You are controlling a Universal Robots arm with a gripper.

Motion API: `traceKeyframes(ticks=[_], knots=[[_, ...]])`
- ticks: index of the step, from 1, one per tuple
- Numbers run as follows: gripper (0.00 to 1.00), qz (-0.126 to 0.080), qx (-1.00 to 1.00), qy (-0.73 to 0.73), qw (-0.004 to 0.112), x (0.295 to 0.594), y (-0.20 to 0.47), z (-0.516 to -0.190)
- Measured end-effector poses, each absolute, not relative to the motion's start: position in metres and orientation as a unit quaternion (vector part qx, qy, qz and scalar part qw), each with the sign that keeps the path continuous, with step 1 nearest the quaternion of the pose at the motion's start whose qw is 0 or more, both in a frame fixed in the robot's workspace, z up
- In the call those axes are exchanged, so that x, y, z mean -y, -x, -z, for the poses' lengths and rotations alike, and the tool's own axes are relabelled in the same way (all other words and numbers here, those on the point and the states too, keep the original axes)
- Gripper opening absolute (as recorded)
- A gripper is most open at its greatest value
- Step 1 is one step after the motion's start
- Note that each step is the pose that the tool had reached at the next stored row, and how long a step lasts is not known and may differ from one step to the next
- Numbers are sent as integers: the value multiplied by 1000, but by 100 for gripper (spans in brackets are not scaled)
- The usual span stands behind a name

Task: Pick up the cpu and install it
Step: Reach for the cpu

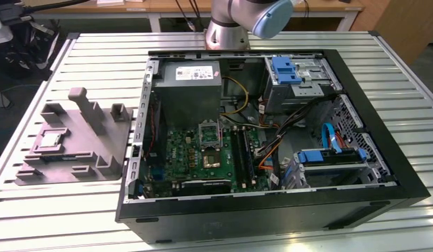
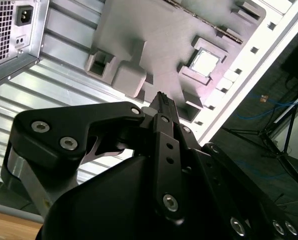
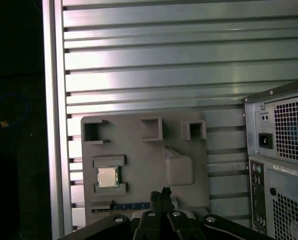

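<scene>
The cpu (image 1: 51,139) is a small silver-grey square chip lying flat in a recess of the grey moulded tray (image 1: 83,157), at the exterior view's left on the slatted table. Both wrist views look down on it from well above: the cpu (image 3: 107,176) rests in its pocket of the tray (image 3: 144,160), and in the second wrist view the cpu (image 2: 203,62) lies beyond the fingertips. My gripper (image 3: 159,193) hangs high over the tray's edge, its gripper (image 2: 160,96) fingers pressed together with nothing between them. The open socket (image 1: 209,135) sits on the green motherboard inside the case.
The open black computer case (image 1: 272,205) lies on its side at mid-table, with power supply (image 1: 194,84), cables and blue drive brackets (image 1: 287,71) inside. Its rear panel (image 3: 283,165) stands beside the tray. The arm's base (image 1: 227,31) stands behind the case.
</scene>
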State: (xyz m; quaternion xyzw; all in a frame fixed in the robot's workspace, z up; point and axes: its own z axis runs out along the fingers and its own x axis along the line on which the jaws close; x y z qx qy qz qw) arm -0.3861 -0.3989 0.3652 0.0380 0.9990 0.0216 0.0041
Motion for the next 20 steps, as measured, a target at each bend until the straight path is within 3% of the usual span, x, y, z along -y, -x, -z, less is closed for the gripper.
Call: traceKeyframes(ticks=[20], knots=[[11,-22,-999,-38,4,399,395,-365]])
